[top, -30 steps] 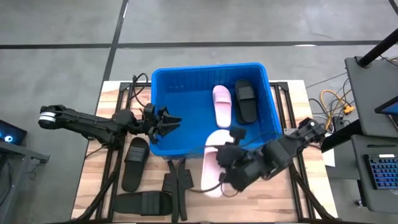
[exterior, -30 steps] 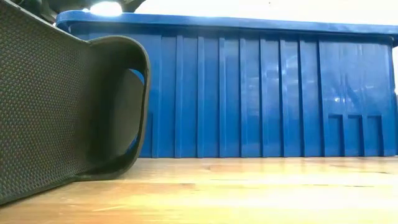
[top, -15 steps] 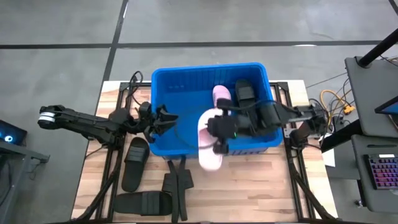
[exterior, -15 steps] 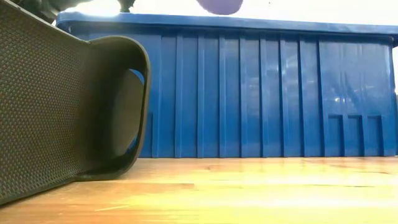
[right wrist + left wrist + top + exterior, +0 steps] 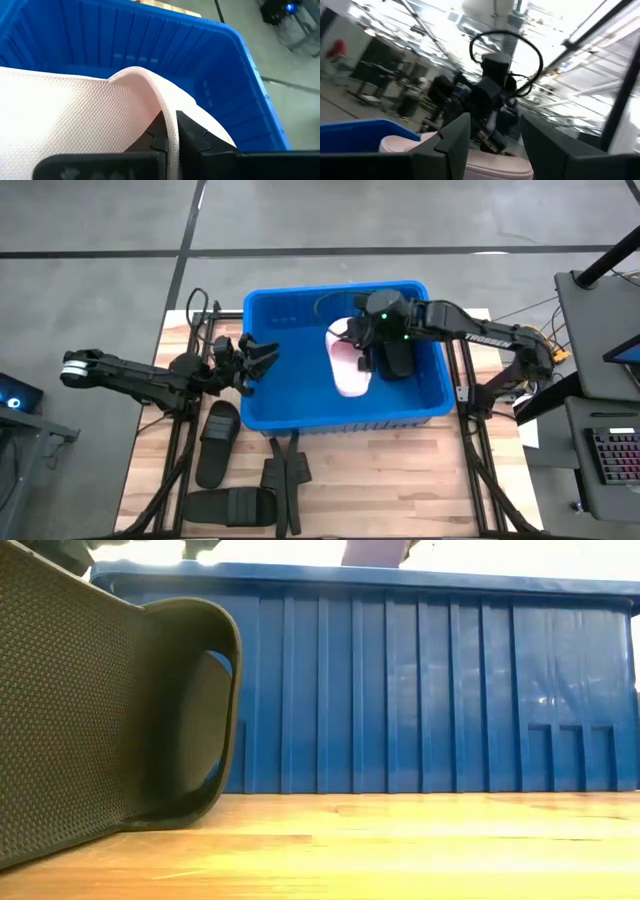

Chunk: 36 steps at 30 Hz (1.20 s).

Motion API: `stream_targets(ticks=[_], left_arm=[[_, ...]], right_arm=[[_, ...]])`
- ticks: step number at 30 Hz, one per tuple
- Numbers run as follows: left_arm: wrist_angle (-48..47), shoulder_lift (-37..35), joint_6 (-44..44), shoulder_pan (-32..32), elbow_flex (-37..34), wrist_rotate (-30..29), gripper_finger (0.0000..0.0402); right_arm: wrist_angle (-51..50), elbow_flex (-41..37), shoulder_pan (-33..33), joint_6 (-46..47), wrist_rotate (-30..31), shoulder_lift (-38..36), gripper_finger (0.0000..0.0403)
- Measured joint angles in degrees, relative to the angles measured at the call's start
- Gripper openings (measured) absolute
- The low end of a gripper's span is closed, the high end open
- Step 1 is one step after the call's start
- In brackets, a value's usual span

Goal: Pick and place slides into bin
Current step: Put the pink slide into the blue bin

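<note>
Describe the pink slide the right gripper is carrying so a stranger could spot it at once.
Find the blue bin at the table's middle. Above its interior hangs the pink slide, pinched by its strap in the shut right gripper. A second pink slide and a black slide also lie in the bin, partly hidden by the arm; only this one is gripped by the robot.

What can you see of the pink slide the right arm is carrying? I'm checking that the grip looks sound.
The pink slide is pale, matte and foam-like, with a fine dotted texture and one broad arched strap. The right tool is shut on the strap's edge, pinching it between both fingers. The slide hangs over the inside of the blue bin, next to a black slide lying in it. Whether it touches the bin floor cannot be told.
</note>
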Motion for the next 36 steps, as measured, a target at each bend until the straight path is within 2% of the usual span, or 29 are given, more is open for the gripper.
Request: stream_targets(ticks=[5, 10, 13, 16, 21, 26, 36], left_arm=[[-0.23, 0.02, 1.34, -0.02, -0.12, -5.45, 0.016], [-0.26, 0.02, 2.39, 0.0, -0.17, -11.92, 0.016], [-0.24, 0.02, 5.28, 0.0, -0.17, -12.26, 0.016], [-0.07, 0.02, 5.42, 0.0, -0.17, -12.28, 0.016], [-0.06, 0.28, 5.32, 0.0, -0.17, -12.39, 0.016], [-0.01, 1.01, 5.27, 0.0, -0.15, -13.41, 0.016], [0.2, 1.55, 5.05, 0.0, -0.15, -13.46, 0.016]], right_arm=[[7.77, -11.56, -7.68, -6.99, -3.09, -4.13, 0.0012], [19.4, -22.4, -13.07, -14.86, -4.46, -4.58, 0.0012], [27.76, -28.19, -15.42, -17.42, -7.23, -4.03, 0.0012], [32.1, -32.54, -17.61, -18.47, -7.3, -3.33, 0.0012], [36.8, -36.54, -20.65, -21.45, -7.11, -2.61, 0.0012], [41.17, -37.33, -21.69, -23.65, -7.27, -0.15, 0.0012], [41.85, -37.33, -22.58, -23.53, -7.52, 5.97, 0.0012]])
